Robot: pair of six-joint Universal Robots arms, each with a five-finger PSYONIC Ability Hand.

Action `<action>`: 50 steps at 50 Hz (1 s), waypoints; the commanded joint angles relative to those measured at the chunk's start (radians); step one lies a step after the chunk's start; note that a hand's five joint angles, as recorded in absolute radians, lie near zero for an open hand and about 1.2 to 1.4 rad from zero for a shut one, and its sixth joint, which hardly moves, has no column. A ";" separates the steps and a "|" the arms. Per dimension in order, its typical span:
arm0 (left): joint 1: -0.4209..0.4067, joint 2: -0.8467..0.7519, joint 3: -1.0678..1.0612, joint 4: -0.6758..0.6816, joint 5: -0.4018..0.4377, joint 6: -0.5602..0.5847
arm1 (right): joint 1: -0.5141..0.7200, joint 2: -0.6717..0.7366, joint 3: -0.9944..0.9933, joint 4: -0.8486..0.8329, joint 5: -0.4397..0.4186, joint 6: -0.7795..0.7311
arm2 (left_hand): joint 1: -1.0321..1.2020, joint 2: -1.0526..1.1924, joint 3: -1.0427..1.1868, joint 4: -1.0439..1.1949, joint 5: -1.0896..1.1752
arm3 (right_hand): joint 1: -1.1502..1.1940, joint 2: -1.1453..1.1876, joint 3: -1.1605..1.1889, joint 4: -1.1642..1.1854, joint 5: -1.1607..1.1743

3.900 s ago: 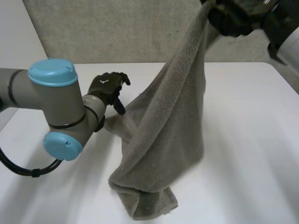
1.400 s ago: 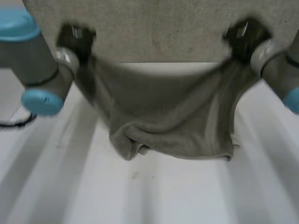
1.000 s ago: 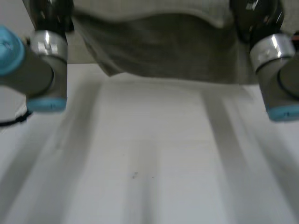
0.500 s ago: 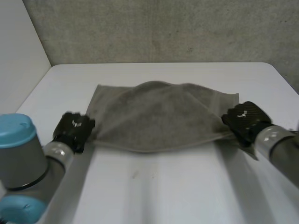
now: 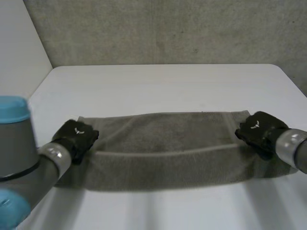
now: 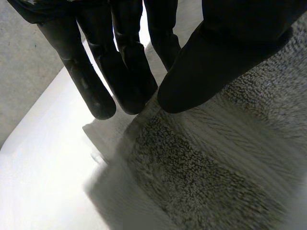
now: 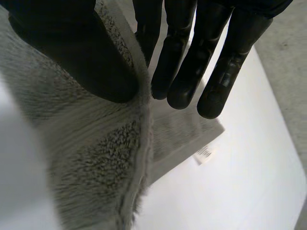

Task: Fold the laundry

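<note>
One grey towel [image 5: 168, 143] lies stretched sideways across the near part of the white table [image 5: 158, 81], spanning the gap between two black hands, one at each short end. The left hand [image 5: 76, 136] is at the towel's left end; in its wrist view the thumb [image 6: 225, 52] presses on top of the towel [image 6: 216, 167] and the straight fingers [image 6: 129, 72] sit against the cloth's edge from the other side, pinching a corner. The right hand [image 5: 259, 129] grips the right end the same way, thumb [image 7: 72, 52] on the pile of the towel [image 7: 96, 153], fingers [image 7: 182, 62] behind the hem. There, two layers of cloth show, one over the other, and one small white label [image 7: 205, 154] sticks out from the lower layer's corner.
</note>
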 commanded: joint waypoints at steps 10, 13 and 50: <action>-0.003 -0.446 0.447 0.391 -0.040 -0.001 | 0.110 0.402 -0.265 -0.569 0.172 0.121 | 0.210 0.179 0.180 0.179 0.186 | 0.421 0.221 0.208 0.202 0.237; -0.004 -0.507 0.533 0.391 -0.052 -0.001 | 0.116 0.459 -0.330 -0.605 0.181 0.118 | 0.210 0.179 0.180 0.179 0.186 | 0.421 0.221 0.208 0.202 0.237; -0.015 -0.034 0.038 0.405 -0.042 -0.390 | -0.034 0.103 -0.155 0.004 0.074 0.485 | -1.012 -1.043 -1.042 -1.043 -1.036 | -0.801 -1.001 -1.014 -1.019 -0.985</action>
